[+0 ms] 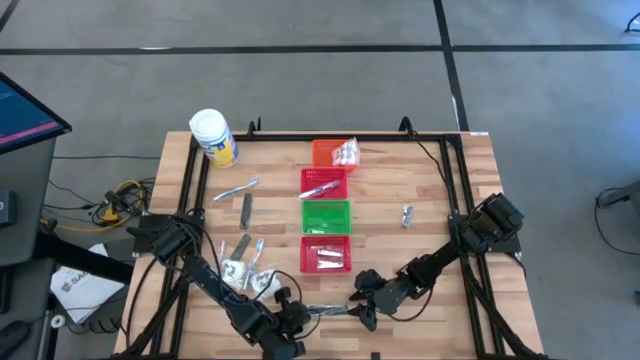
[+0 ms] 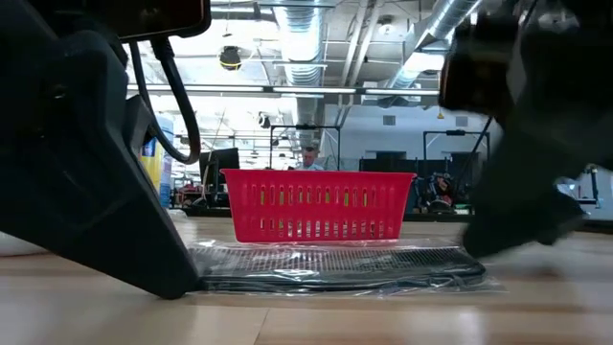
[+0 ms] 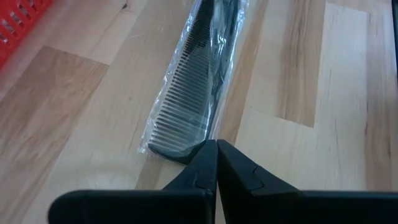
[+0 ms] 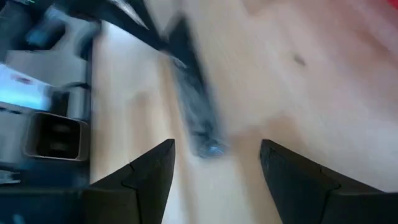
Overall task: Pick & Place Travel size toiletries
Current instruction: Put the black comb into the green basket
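Observation:
A dark comb in a clear wrapper (image 1: 325,311) lies flat on the table near its front edge, in front of a red basket (image 1: 326,253). It also shows in the left wrist view (image 3: 186,106) and the low view (image 2: 335,268). My left gripper (image 1: 298,316) is shut, with its tips at the comb's left end. My right gripper (image 1: 362,308) is open. Its fingers (image 4: 155,168) stand on either side of the comb's right end (image 4: 208,146) without touching it. More toiletries, sachets (image 1: 245,272), a toothbrush (image 1: 235,190) and a dark strip (image 1: 246,206), lie on the table's left half. My left gripper's shut fingertips (image 3: 205,158) meet the left end of the wrapped comb (image 3: 183,154). They slant down from the table's left, in line with the comb. The comb lies flat on the table. I cannot tell whether any of the wrapper's edge is caught between the tips.
Orange (image 1: 330,152), red (image 1: 323,183), green (image 1: 326,216) and red baskets stand in a row down the middle of the table. A white jar with a yellow label (image 1: 213,137) stands at the far left corner. A small silvery tube (image 1: 407,214) lies on the right half.

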Robot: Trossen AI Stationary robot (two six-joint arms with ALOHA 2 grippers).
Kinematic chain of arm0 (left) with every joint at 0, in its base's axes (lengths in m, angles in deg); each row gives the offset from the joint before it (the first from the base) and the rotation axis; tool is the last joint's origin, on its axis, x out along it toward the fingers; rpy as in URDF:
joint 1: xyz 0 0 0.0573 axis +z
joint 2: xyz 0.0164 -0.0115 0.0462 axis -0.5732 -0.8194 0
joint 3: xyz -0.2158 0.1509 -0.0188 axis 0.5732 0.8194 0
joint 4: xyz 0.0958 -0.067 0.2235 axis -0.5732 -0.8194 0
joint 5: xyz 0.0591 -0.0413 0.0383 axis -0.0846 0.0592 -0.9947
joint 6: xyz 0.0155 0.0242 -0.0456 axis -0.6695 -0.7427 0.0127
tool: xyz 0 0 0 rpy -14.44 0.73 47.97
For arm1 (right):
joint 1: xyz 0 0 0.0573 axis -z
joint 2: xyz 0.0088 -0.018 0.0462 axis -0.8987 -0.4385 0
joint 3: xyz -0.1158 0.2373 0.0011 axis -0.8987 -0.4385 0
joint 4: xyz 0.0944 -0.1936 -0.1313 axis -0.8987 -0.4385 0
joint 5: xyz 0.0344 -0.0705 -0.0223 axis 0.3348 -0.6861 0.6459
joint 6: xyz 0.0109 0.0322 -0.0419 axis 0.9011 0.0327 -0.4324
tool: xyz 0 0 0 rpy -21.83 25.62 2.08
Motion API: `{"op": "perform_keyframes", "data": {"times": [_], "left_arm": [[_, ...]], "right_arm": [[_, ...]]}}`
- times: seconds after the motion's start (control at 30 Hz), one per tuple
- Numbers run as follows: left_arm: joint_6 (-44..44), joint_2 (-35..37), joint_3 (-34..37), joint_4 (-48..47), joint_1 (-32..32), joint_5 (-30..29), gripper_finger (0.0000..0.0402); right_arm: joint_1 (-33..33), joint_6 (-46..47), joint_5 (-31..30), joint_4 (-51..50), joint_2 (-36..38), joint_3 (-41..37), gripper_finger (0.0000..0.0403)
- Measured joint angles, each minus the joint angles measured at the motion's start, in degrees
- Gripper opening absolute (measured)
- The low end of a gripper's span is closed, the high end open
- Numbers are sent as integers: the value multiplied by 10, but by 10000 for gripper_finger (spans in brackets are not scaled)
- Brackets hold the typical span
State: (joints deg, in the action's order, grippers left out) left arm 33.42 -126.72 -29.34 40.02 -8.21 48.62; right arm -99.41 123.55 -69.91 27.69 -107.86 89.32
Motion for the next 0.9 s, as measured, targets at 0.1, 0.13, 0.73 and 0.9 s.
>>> {"op": "perform_keyframes", "data": {"times": [0.1, 0.13, 0.73, 0.9], "left_arm": [[-10, 0, 0, 2, 2, 1, 0], [-10, 0, 0, 2, 2, 1, 0], [-10, 0, 0, 7, 2, -2, 0], [-11, 0, 0, 9, 2, -3, 0]], "right_arm": [[6, 15, 8, -15, 0, 2, 230], [6, 14, 7, -4, -5, 2, 230], [14, -73, 134, 32, -106, 120, 230], [17, -74, 133, 17, -106, 120, 219]]}}
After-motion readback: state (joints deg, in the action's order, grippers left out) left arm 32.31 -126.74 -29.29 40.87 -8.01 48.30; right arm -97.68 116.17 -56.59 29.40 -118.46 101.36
